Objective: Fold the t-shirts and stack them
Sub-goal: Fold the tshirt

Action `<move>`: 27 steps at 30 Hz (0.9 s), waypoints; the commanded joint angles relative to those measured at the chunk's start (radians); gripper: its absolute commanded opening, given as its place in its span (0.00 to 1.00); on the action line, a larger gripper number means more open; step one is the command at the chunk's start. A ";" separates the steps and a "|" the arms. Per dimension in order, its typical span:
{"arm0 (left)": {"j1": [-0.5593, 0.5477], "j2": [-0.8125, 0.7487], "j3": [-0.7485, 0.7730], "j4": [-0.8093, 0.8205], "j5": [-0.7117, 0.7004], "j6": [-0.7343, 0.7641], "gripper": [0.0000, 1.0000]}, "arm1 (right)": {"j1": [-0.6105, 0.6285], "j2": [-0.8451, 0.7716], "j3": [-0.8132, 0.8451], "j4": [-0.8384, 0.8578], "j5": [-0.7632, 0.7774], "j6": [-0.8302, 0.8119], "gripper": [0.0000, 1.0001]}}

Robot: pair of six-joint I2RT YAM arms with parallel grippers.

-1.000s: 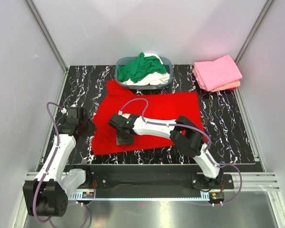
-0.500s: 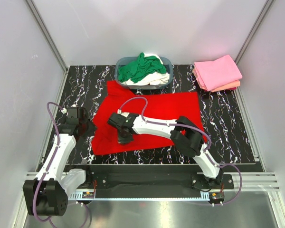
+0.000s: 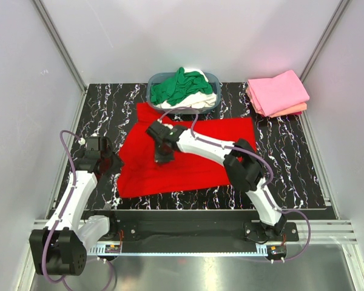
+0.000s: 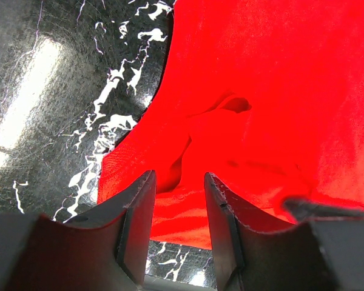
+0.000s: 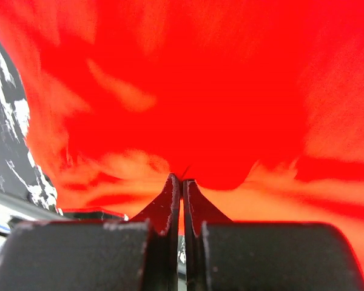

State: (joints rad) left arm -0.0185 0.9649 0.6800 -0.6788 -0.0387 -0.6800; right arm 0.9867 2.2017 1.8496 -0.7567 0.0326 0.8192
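A bright red t-shirt [image 3: 200, 160] lies spread on the black marbled table [image 3: 291, 163]. My right gripper [image 3: 162, 157] reaches over the shirt's left half and is empty above its red cloth [image 5: 188, 91], with the jaws closed together [image 5: 181, 179]. My left gripper [image 3: 113, 163] is open and empty at the shirt's left edge. Its fingers [image 4: 136, 212] stand on either side of a rumpled fold of the red shirt [image 4: 261, 91] without touching it. A green t-shirt [image 3: 176, 86] and a white one [image 3: 201, 100] lie in the basket. Pink [image 3: 278, 91] and salmon [image 3: 295, 110] shirts are folded in a stack at the back right.
The blue-grey plastic basket [image 3: 213, 80] stands at the back centre, just behind the red shirt. Grey walls enclose the table on three sides. Bare black table [image 4: 60, 91] shows to the left of the shirt and along its right side.
My right gripper has moved from the shirt's front left part toward the back. The left arm has not moved.
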 commanded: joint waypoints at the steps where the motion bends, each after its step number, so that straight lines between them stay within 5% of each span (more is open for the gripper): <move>1: 0.005 0.008 0.012 0.041 -0.020 0.017 0.42 | -0.071 0.045 0.072 0.062 -0.085 -0.067 0.00; 24: 0.003 0.037 0.009 0.055 -0.015 0.019 0.42 | -0.243 0.121 0.128 0.220 -0.092 -0.040 0.03; 27: 0.003 0.046 0.010 0.061 -0.015 0.016 0.42 | -0.247 0.131 0.132 0.221 -0.097 -0.014 0.13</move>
State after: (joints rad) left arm -0.0185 1.0027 0.6800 -0.6659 -0.0383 -0.6773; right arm 0.7448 2.3417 1.9602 -0.5903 -0.0883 0.7715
